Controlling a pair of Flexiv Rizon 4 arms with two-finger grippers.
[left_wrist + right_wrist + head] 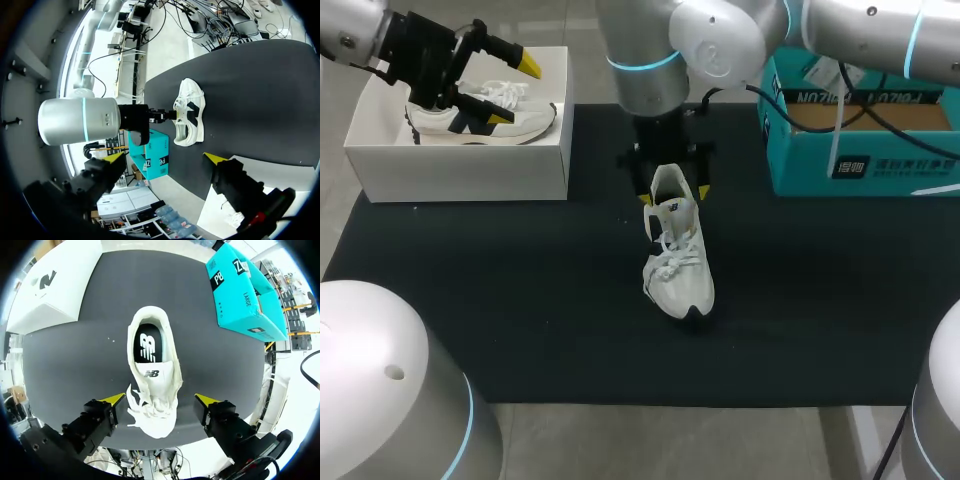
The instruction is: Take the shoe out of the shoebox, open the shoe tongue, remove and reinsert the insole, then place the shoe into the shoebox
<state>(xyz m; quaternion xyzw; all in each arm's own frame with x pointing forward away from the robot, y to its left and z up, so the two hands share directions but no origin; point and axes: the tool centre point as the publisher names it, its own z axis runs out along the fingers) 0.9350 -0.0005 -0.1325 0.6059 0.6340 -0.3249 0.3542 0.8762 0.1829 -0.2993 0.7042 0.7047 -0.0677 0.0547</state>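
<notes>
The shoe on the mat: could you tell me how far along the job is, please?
Done: the shoe is out of the white shoebox, on the mat. In hand: the right gripper hangs open over it, not gripping it; the insole sits inside, and whether it has been out I cannot tell. Remaining: boxing the shoe again. The left gripper is open above a second shoe in the box.
</notes>
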